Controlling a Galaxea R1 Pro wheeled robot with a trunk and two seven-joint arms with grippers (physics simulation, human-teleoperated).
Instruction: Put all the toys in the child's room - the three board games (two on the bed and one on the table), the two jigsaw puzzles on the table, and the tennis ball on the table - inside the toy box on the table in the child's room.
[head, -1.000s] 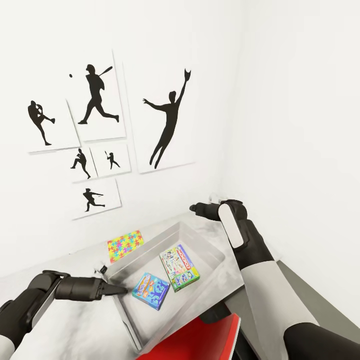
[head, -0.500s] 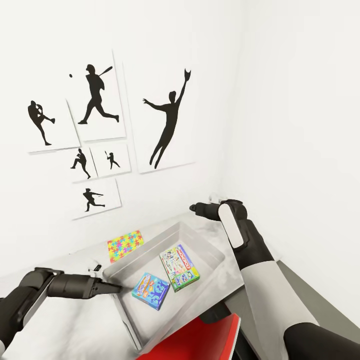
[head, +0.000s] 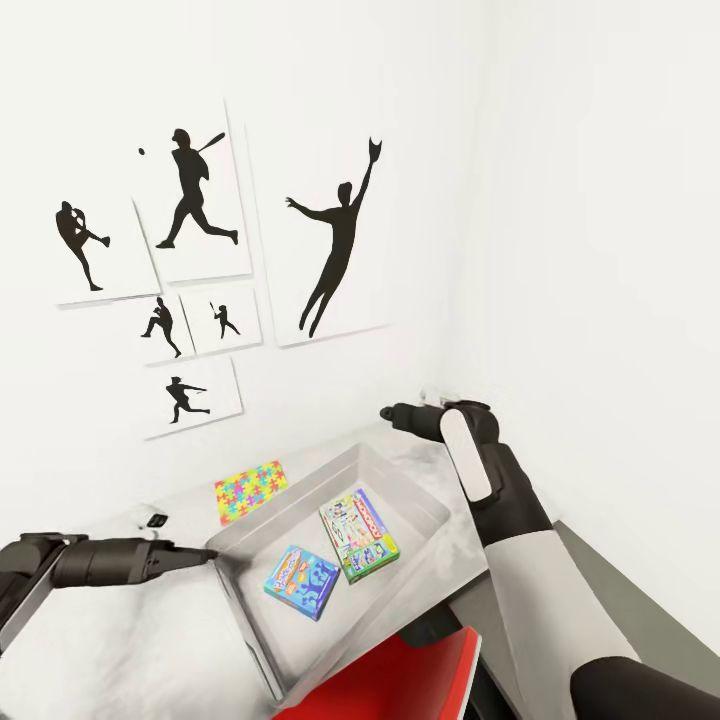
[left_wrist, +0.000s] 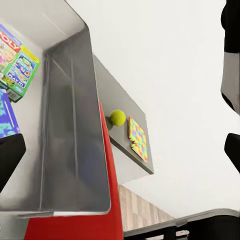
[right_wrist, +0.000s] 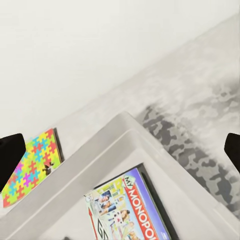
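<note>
the toy box (head: 425, 515) sits on the desk (head: 130, 640) with a blue board game (head: 301, 581) and a green-edged board game (head: 358, 535) lying flat inside. a jigsaw puzzle (head: 249, 488) lies beside it by the wall. the tennis ball (left_wrist: 118, 117) rests near a second puzzle (left_wrist: 138, 139). left gripper (head: 200, 553) at the box's corner and right gripper (head: 392, 413) beyond its far end both have jaws apart, empty.

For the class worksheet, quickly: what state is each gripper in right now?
Left gripper: open, holding nothing, beside the grey plastic toy box.
Right gripper: open, holding nothing.
</note>
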